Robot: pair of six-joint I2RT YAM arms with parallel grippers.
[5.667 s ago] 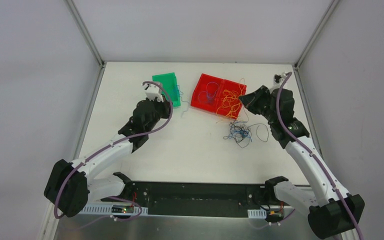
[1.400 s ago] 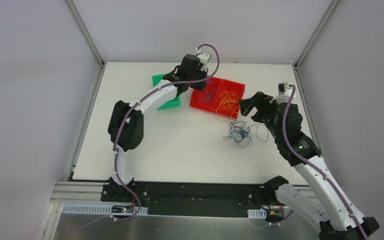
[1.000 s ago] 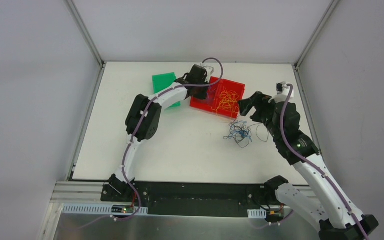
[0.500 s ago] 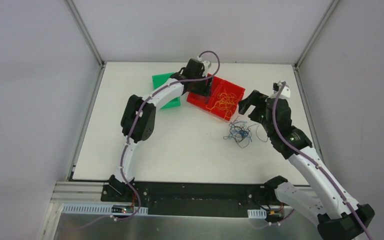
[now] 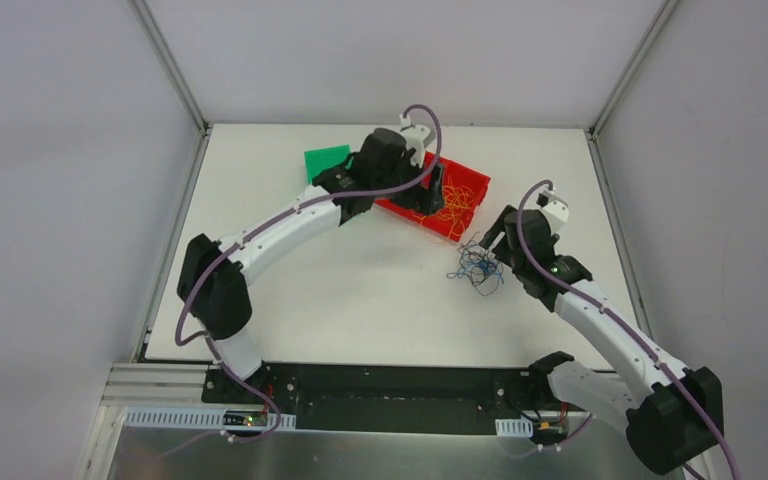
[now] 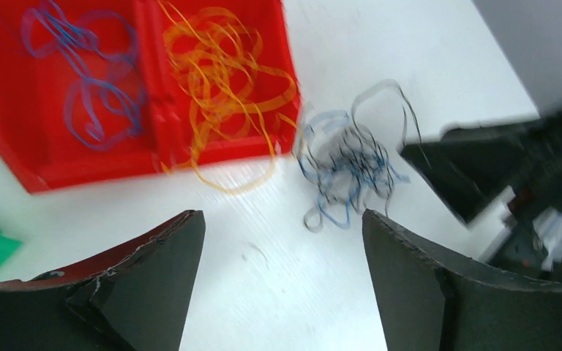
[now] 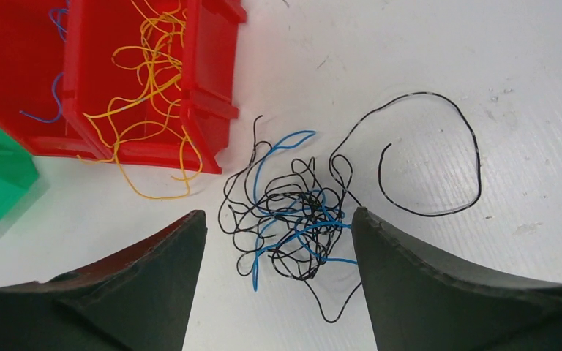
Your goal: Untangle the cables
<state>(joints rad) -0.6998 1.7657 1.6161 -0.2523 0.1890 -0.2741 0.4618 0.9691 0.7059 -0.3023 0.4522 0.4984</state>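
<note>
You are at the picking step. The knot of black and blue cables (image 7: 293, 219) lies on the table (image 7: 446, 58), just beside the red tray (image 7: 212, 73) — yellow and blue ones lie inside it. Your right gripper (image 7: 278, 213) hangs over the knot, jaws wide, holding nothing. Your left gripper (image 6: 282, 216), near the tray, is wide and empty too. Next, I think, you go down and pinch just one strand at the knot's edge — then pull slowly.
</note>
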